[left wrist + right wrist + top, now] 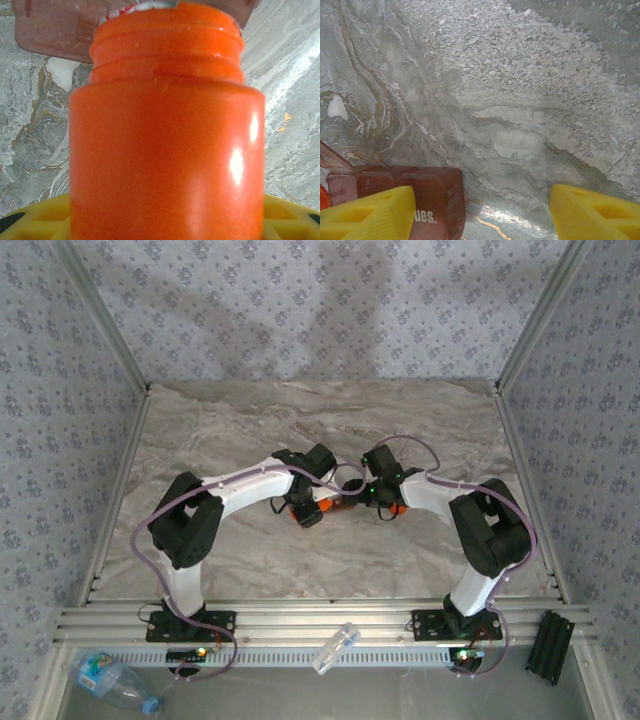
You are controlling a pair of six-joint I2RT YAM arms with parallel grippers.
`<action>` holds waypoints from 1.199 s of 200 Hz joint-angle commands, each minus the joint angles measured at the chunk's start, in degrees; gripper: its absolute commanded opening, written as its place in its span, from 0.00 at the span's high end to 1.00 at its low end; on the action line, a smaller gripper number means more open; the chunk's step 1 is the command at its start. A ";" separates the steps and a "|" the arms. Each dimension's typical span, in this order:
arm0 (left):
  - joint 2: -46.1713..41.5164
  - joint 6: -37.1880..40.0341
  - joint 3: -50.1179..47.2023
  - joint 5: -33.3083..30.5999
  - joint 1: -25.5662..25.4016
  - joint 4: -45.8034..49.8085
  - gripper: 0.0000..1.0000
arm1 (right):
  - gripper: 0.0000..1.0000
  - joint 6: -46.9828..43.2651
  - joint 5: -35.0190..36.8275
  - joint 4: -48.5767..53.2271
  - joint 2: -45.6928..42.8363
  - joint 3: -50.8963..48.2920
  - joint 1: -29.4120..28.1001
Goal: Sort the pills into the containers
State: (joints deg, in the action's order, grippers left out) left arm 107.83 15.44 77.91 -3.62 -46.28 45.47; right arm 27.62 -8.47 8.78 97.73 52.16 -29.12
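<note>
An orange-red pill bottle point(165, 150) sits close up in the left wrist view, its threaded neck pointing away from me. My left gripper point(167, 222) is shut on it, with the yellow fingers point(35, 220) just showing on either side of its base. From above, the bottle point(297, 510) and left gripper point(308, 512) are at the table's centre. My right gripper point(482, 197) is open over bare marble, and from above it point(378, 495) faces the left one. A dark red translucent pill organiser point(432, 200) lies by its left finger. The pills are hidden.
The same red organiser point(55, 30) lies just beyond the bottle's mouth. A clear water bottle with a blue label point(110, 678), a clear plastic cup point(335, 648) and a black block point(552, 645) lie by the near rail. Patterned walls enclose the marble table point(300, 420).
</note>
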 commanded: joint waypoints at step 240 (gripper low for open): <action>3.20 4.59 4.70 -10.44 -3.40 4.32 1.00 | 0.28 0.84 -2.21 -1.02 2.66 -0.83 -0.32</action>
State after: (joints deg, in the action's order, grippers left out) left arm 110.72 18.68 80.97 -12.12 -49.06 47.90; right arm 27.62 -8.62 8.62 97.82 52.16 -29.12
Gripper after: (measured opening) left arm 0.549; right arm 0.724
